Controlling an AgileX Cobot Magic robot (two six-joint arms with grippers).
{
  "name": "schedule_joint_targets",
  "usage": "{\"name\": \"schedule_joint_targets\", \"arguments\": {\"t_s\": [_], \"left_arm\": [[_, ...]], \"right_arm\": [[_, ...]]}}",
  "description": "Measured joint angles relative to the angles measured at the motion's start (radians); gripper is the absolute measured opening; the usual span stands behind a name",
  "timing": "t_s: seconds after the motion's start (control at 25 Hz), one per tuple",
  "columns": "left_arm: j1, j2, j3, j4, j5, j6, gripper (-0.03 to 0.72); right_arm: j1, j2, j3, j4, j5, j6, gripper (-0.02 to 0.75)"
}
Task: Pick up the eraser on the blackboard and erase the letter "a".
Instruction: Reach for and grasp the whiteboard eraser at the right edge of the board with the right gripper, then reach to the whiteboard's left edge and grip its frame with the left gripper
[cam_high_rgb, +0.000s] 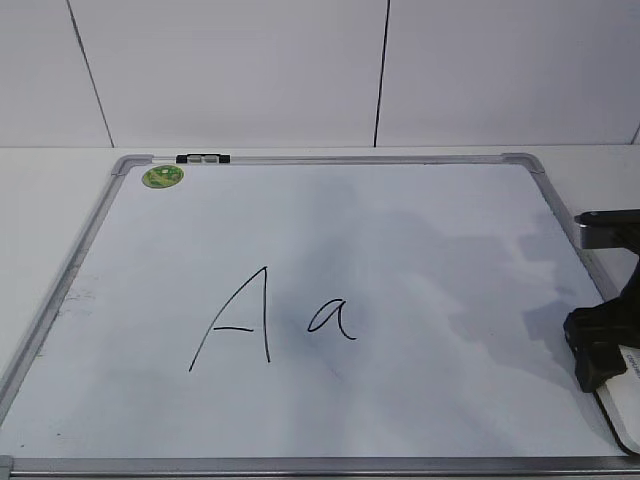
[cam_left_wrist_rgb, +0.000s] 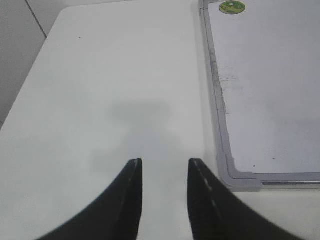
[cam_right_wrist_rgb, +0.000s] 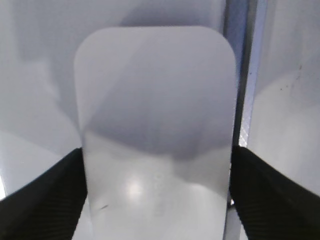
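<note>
On the blackboard (cam_high_rgb: 420, 250), the letter "a" (cam_high_rgb: 332, 318) is unerased; at three o'clock the right gripper (cam_right_wrist_rgb: 157, 165) clamps the eraser (cam_right_wrist_rgb: 156, 110), the left gripper (cam_left_wrist_rgb: 165, 172) apart.

Lab bench: bare white table (cam_left_wrist_rgb: 100, 75), panelled wall (cam_high_rgb: 300, 70)

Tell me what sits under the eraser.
The eraser lies between the right pincer fingers at the blackboard right edge, beside the grey frame. What it covers directly beneath is hidden.
</note>
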Motion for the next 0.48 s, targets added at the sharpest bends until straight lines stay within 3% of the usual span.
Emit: {"name": "schedule_joint_targets", "arguments": {"t_s": [0.2,0.48], "left_arm": [[0.0,0.0,0.0,0.0,0.0,0.0,0.235],[0.0,0.0,0.0,0.0,0.0,0.0,0.235]], "right_arm": [[0.0,0.0,0.0,0.0,0.0,0.0,0.653],[0.0,0.0,0.0,0.0,0.0,0.0,0.56]]}}
